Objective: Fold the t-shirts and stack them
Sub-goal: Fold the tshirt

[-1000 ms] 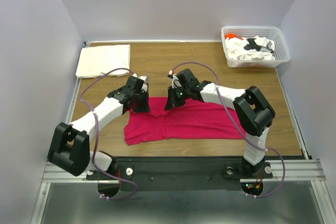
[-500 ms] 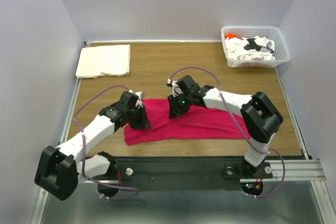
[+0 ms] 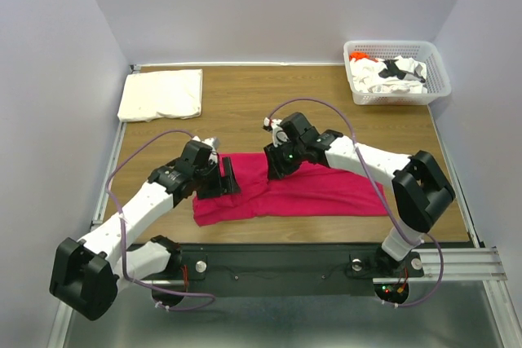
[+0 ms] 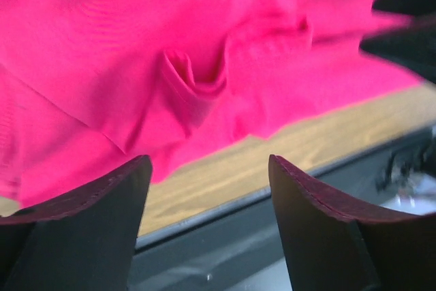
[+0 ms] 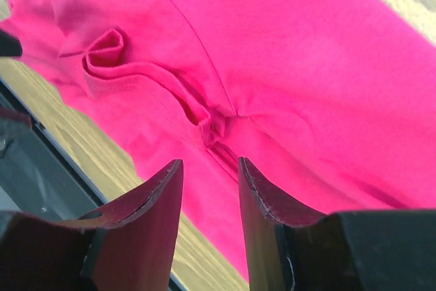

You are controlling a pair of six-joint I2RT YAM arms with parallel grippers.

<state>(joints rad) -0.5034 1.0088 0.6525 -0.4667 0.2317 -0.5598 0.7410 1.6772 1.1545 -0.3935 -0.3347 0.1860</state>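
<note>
OK, bright magenta-red cotton t-shirt (image 3: 314, 191) lies as a long folded strip at near edge of brown wooden table (image 3: 245, 107). Over its left end, left gripper (image 4: 208, 168), fingers wide apart, nothing btwn. Over the middle, right gripper (image 5: 210, 172), fingers partly apart, empty.

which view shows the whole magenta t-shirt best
Top external: the magenta t-shirt shows end to end as a long folded strip. The left and right wrist views show only close-up patches of its fabric with pinched creases.
</note>
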